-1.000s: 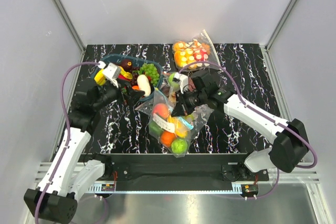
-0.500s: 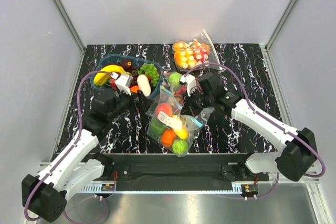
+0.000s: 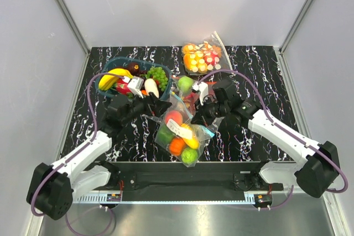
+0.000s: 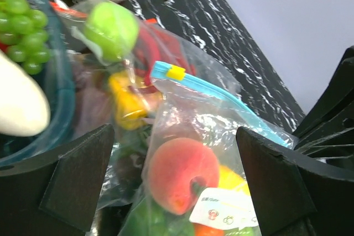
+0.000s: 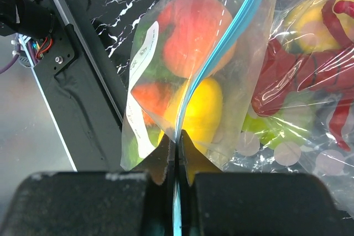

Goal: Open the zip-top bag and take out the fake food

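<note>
The zip-top bag (image 3: 180, 131) hangs near the table's front middle. It holds the fake food: a peach (image 3: 173, 118), a plump yellow piece (image 3: 189, 135), an orange (image 3: 176, 146) and green fruit (image 3: 188, 155). My right gripper (image 3: 200, 116) is shut on the bag's teal zipper strip (image 5: 221, 42) at its right end, as the right wrist view (image 5: 177, 147) shows. My left gripper (image 3: 162, 106) is open just left of the bag's top. In the left wrist view (image 4: 177, 186) the peach (image 4: 182, 172) sits between its fingers, behind plastic. The strip's yellow slider (image 4: 176, 72) is at the strip's far end.
A blue bowl (image 3: 113, 63) with grapes, a banana and other fruit stands at the back left. A larger clear bag with red peppers (image 3: 187, 88) lies behind the zip-top bag. A small bag of orange and red-white pieces (image 3: 202, 56) lies at the back. The black front rail (image 3: 177, 175) runs below.
My left arm has swung right and forward, bringing its open gripper up to the bag's top. My right gripper, still holding the strip, has shifted slightly right with the bag.
</note>
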{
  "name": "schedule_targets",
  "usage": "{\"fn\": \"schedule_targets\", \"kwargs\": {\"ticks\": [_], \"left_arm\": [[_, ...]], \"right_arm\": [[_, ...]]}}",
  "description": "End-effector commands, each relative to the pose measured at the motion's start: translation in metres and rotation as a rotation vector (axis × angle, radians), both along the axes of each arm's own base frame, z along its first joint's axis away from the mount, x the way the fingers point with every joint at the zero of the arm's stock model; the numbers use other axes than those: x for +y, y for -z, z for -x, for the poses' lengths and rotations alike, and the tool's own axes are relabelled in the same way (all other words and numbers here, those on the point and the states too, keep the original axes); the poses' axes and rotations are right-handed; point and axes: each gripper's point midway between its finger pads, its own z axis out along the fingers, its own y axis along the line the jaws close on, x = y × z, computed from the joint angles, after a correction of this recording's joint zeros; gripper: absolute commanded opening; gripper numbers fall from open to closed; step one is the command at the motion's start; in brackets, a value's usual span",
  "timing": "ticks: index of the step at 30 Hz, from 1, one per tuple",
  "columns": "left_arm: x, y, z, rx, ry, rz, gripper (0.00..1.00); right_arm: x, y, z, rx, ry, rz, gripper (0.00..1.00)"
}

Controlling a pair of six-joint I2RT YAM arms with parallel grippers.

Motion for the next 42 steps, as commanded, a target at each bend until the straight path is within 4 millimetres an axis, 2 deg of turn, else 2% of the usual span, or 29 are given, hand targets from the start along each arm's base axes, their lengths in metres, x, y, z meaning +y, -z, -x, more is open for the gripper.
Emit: {"fn": "schedule_targets", "kwargs": {"ticks": [1, 5, 7, 9, 14, 16, 18, 19, 20, 21, 23, 24, 28, 30, 33, 38, 42], "left_arm": [[-0.022, -0.017, 0.005, -0.058, 0.081, 0.075, 0.99], [-0.031, -0.007, 0.009, -0.034, 0.109, 0.06, 0.97], [-0.035, -0.006, 0.011, -0.029, 0.126, 0.065, 0.88], [-0.041, -0.004, 0.014, -0.028, 0.159, 0.076, 0.71], [-0.055, 0.001, 0.022, 0.001, 0.225, 0.089, 0.6], [-0.058, 0.0, 0.022, -0.003, 0.241, 0.102, 0.46], [-0.063, -0.001, 0.025, -0.008, 0.268, 0.108, 0.28], [-0.063, -0.001, 0.026, -0.014, 0.272, 0.105, 0.08], [-0.063, 0.0, 0.026, -0.015, 0.27, 0.101, 0.0], [-0.063, 0.0, 0.028, -0.018, 0.279, 0.095, 0.0], [-0.061, 0.003, 0.028, -0.035, 0.272, 0.068, 0.0], [-0.059, 0.005, 0.029, -0.037, 0.27, 0.047, 0.0], [-0.057, 0.004, 0.035, -0.07, 0.285, 0.03, 0.0], [-0.06, 0.0, 0.042, -0.09, 0.314, 0.027, 0.0], [-0.062, -0.002, 0.05, -0.131, 0.345, 0.004, 0.0], [-0.061, 0.0, 0.056, -0.154, 0.355, -0.037, 0.0], [-0.057, 0.003, 0.059, -0.164, 0.352, -0.07, 0.0]], "right_arm": [[0.004, -0.024, -0.001, -0.056, -0.011, -0.073, 0.01], [0.003, -0.027, 0.0, -0.063, -0.008, -0.08, 0.01], [0.002, -0.027, 0.002, -0.061, -0.011, -0.083, 0.01], [0.002, -0.027, 0.004, -0.06, -0.015, -0.086, 0.01], [0.002, -0.025, 0.009, -0.014, -0.002, -0.097, 0.04], [0.001, -0.025, 0.01, -0.009, 0.0, -0.095, 0.05], [-0.002, -0.024, 0.012, -0.004, 0.01, -0.085, 0.11], [-0.002, -0.025, 0.012, -0.006, 0.013, -0.084, 0.19], [-0.005, -0.026, 0.012, -0.009, 0.028, -0.08, 0.31], [-0.006, -0.03, 0.011, -0.011, 0.039, -0.082, 0.57], [-0.009, -0.034, 0.013, 0.0, 0.05, -0.069, 0.64], [-0.009, -0.044, 0.011, -0.013, 0.056, -0.076, 0.69], [-0.017, -0.068, 0.002, -0.085, 0.112, -0.073, 0.76], [-0.019, -0.08, -0.01, -0.141, 0.151, -0.074, 0.78], [-0.015, -0.088, -0.032, -0.183, 0.2, -0.063, 0.77], [0.008, -0.091, -0.059, -0.177, 0.211, -0.078, 0.68], [0.024, -0.086, -0.069, -0.156, 0.182, -0.087, 0.61]]}}
